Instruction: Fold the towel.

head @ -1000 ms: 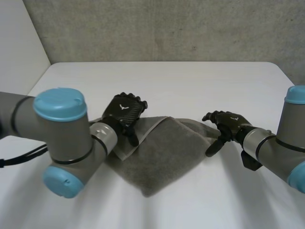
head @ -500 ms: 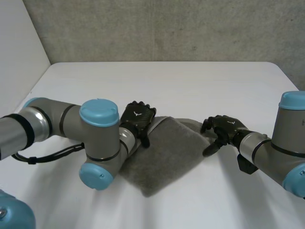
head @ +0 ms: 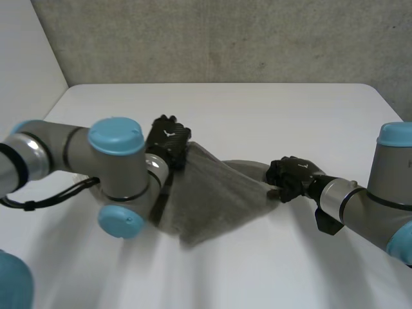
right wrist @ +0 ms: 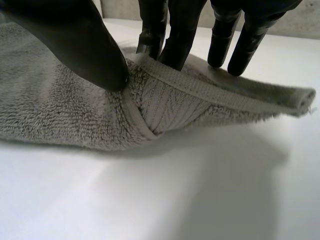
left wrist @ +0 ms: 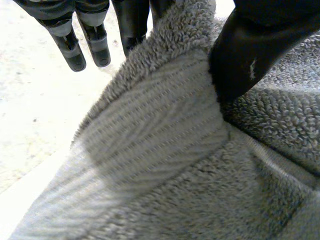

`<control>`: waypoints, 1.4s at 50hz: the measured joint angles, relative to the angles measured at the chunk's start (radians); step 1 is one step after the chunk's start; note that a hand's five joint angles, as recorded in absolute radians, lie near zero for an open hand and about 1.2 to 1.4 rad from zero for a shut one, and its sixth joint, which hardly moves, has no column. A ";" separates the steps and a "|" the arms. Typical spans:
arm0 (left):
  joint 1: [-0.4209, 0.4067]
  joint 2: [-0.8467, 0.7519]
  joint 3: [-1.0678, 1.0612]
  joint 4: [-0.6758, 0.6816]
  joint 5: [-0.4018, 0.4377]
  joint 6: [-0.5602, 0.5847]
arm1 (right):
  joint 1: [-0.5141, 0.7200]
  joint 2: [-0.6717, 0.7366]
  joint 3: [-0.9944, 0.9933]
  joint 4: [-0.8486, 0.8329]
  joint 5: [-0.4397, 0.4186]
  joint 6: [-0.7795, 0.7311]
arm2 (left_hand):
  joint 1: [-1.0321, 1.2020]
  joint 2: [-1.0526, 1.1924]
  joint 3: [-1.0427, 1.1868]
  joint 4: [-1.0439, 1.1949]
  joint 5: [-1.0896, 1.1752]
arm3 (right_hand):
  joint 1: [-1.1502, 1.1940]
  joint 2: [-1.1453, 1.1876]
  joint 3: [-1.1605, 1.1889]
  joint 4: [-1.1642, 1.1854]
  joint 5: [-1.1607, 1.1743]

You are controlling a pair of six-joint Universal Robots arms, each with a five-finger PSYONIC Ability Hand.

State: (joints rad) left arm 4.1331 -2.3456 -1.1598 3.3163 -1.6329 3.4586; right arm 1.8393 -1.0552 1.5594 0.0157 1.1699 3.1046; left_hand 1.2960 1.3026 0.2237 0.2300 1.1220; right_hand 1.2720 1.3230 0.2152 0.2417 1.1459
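Note:
A grey towel (head: 212, 193) lies bunched on the white table (head: 257, 116) between my two arms. My left hand (head: 168, 143) is shut on the towel's left corner and holds it raised off the table. In the left wrist view its thumb (left wrist: 250, 55) presses the ribbed border of the towel (left wrist: 160, 145) against the fingers (left wrist: 80, 40). My right hand (head: 291, 177) is shut on the towel's right corner. The right wrist view shows the thumb (right wrist: 80, 45) and fingers (right wrist: 172, 35) pinching the hem of the towel (right wrist: 165, 107) just above the table.
A grey wall (head: 225, 38) stands behind the table's far edge. Bare table lies beyond the towel and in front of it.
Both hands have closed from open onto the towel's corners. The left hand has lifted its corner and drawn it back to the left, which stretches the towel between the hands.

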 measured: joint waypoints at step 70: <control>0.334 0.408 -0.637 0.271 0.646 -0.069 | 0.022 -0.077 -0.119 0.157 -0.212 -0.401 | -0.817 -0.868 0.000 0.000 -0.899 | -1.071 -1.046 0.000 0.000 -1.085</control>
State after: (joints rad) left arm 4.4666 -1.9372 -1.7963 3.5870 -0.9867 3.3898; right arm 1.8616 -1.1319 1.4402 0.1723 0.9581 2.7038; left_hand 0.4789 0.4350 0.2237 0.2301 0.2226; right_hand 0.2008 0.2769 0.2152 0.2417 0.0610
